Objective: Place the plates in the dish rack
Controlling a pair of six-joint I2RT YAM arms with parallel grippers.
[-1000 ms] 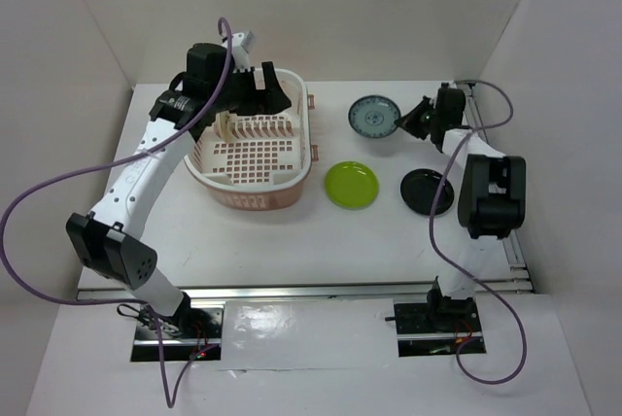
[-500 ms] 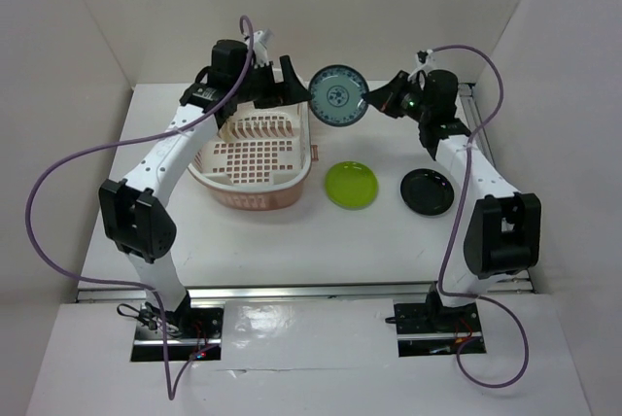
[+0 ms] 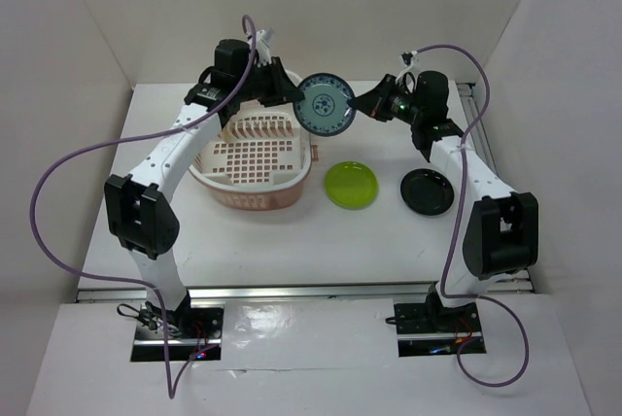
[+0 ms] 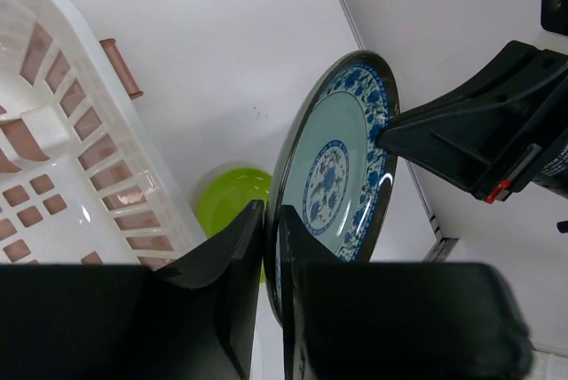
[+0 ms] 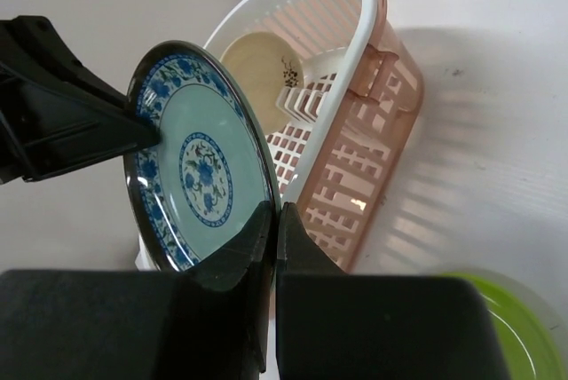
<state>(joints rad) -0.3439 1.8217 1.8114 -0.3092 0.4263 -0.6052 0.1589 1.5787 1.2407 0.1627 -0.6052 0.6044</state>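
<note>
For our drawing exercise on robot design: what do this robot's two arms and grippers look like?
The left arm and right arm have white links with bulky black joints. A purple cable loops from each. The left gripper and right gripper are black, with flat, wedge-shaped fingers; the right one carries a small red mark.
</note>
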